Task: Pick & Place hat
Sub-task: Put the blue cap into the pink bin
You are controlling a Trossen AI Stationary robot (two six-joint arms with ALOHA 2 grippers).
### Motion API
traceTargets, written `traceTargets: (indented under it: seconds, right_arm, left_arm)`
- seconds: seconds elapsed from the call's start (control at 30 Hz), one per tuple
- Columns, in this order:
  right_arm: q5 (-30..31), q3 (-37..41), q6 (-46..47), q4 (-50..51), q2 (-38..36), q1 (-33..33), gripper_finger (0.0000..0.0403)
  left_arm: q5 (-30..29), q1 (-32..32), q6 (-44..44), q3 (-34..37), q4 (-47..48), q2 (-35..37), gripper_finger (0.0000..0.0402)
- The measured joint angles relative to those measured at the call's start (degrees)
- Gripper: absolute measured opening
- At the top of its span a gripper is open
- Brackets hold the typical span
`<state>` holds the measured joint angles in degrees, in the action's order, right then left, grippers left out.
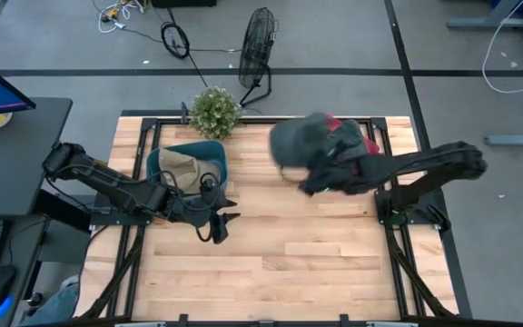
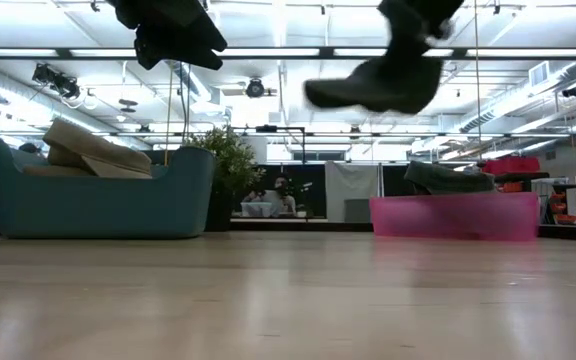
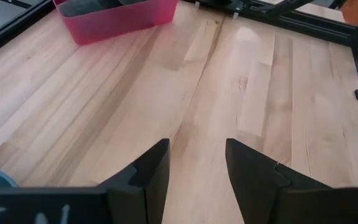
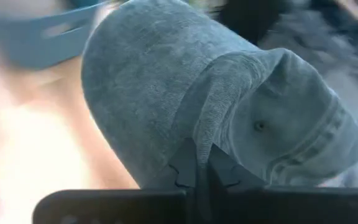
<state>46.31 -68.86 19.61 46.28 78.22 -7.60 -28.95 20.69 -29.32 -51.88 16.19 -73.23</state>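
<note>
A dark grey cap [image 1: 296, 141] is in my right gripper [image 4: 197, 177], which is shut on it above the table's far middle. In the low view the cap [image 2: 373, 88] is in the air, well above the wood. A teal bin [image 1: 189, 166] on the left holds tan hats [image 2: 93, 150]. A pink bin [image 2: 453, 215] on the right holds another dark hat [image 2: 448, 178]. My left gripper [image 3: 197, 168] is open, raised above bare wood just in front of the teal bin [image 2: 98, 195]. My right gripper pinches a raised fold of the cap's cloth [image 4: 209, 134] between its two fingers, beside the crown's eyelet. The fingers [image 2: 413, 30] come down at it from above, slanting from the table's right. The cap is lifted clear of the table and spreads out below the fingers.
A small potted plant [image 1: 215, 111] stands at the far edge by the teal bin. The table's black frame rails [image 1: 398, 218] run along both sides. Bare wood [image 1: 289, 263] fills the near half of the table. A fan [image 1: 258, 50] stands on the floor beyond.
</note>
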Motion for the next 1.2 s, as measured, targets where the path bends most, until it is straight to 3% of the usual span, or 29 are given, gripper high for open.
traceTargets:
  seconds: [0.1, 0.23, 0.37, 0.47, 0.67, 0.83, 0.93, 1.2]
  right_arm:
    - [3.73, 0.00, 6.59, 6.08, -5.45, 2.22, 0.0005]
    - [4.24, 0.00, 18.67, 16.11, -10.15, 6.68, 0.0006]
    - [4.20, 0.00, 29.69, 26.18, -10.88, 11.18, 0.0006]
    - [3.98, 1.98, 33.20, 27.17, -10.47, 13.68, 0.0006]
    - [-2.23, 12.95, 31.45, 14.52, -10.39, 18.36, 0.0006]
    - [-2.52, 24.18, 26.07, -1.71, -10.39, 22.50, 0.0006]
    - [-5.75, 29.67, 25.78, -9.09, -10.39, 25.18, 0.0006]
    - [-9.59, 37.89, 23.02, -20.74, -10.52, 28.55, 0.0007]
  left_arm:
    - [0.00, 0.00, 0.00, 0.00, 0.00, 0.00, 0.0160]
    - [-0.02, 0.00, 0.01, 0.00, -0.02, 0.00, 0.0160]
    - [-0.65, 0.00, 0.02, 0.00, 0.00, 0.00, 0.0160]
    - [-0.92, 0.00, 0.02, 0.00, -0.02, 0.00, 0.0160]
    - [-0.94, 0.00, 0.00, 0.00, 0.00, 0.00, 0.0160]
    - [-0.93, 0.00, 0.02, 0.00, 0.00, 0.00, 0.0160]
    - [-0.92, 0.00, -0.02, 0.00, 0.00, 0.00, 0.0160]
    - [-1.62, -0.24, 0.00, 0.00, 0.00, 0.00, 0.0160]
